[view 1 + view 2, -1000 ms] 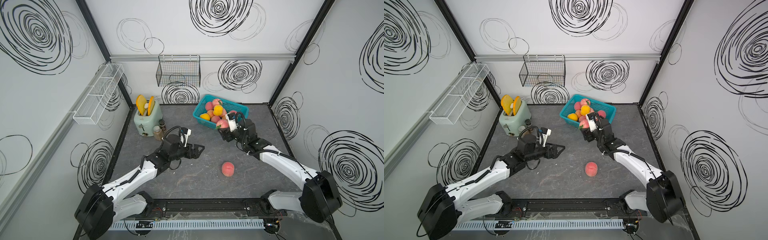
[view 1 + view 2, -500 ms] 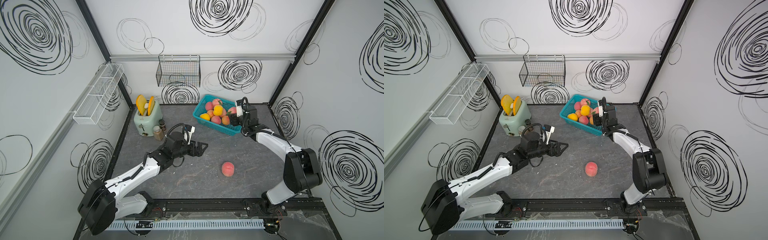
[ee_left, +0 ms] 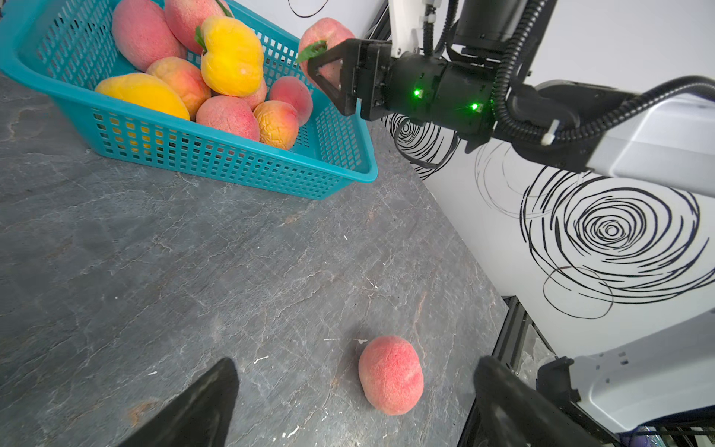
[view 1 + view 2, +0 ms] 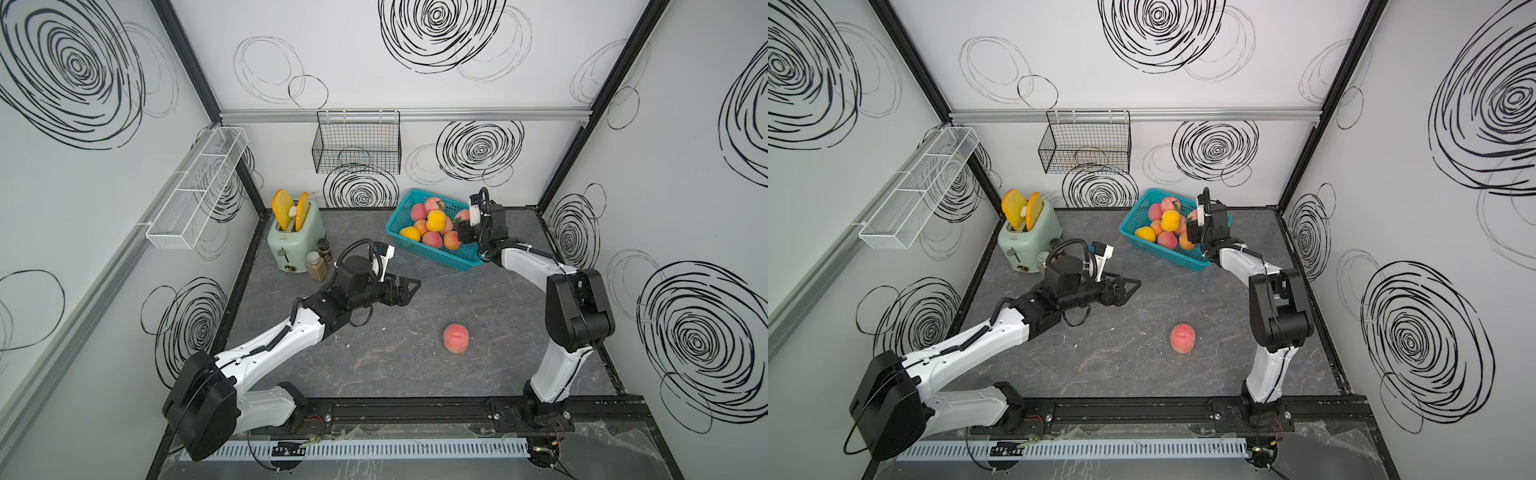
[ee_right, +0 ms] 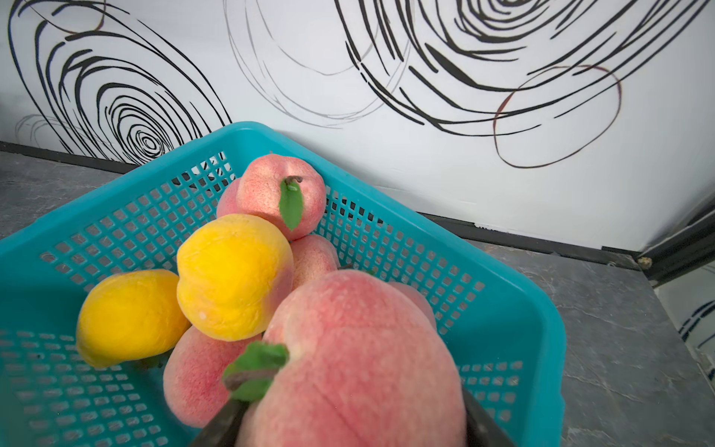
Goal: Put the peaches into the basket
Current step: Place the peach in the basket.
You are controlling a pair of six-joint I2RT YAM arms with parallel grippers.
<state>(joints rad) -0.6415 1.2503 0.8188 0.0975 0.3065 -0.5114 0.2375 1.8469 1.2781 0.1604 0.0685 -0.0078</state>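
**Last fruits on the way in.** A pink peach [image 5: 360,367] with a green leaf is pinched across its broad sides by the right gripper [image 3: 329,65]. It is held just over the rim of the turquoise basket [image 3: 232,170], at the end nearest the right-hand wall. The fruit is judged to be carried high so that it can be let go from above onto the heap [image 4: 430,232], not pushed against the perforated wall. Pink-red peaches and two yellow ones are already piled in that heap, which rises above the rim. A roll-off on release is therefore thought possible.

The basket is set at an angle at the back of the grey table [image 4: 365,374], close to the rear wall. One peach [image 4: 456,338] is left lying alone on the stone-patterned surface, well apart from the basket and nearer the front rail.

The left gripper [image 4: 405,289] is held above the table with its jaws spread wide and nothing between them. It is pointed towards the lone fruit. In the left wrist view that peach is framed between the two dark fingers [image 3: 201,406], and the posture is read as a line-up for the next pick.

A mint toaster [image 4: 293,243] with orange slices [image 4: 286,208] in its slots is seen at the back left, with spice jars [image 4: 318,266] beside it. A black wire basket [image 4: 357,147] and a white mesh rack [image 4: 195,195] are hung on the walls and take no part.
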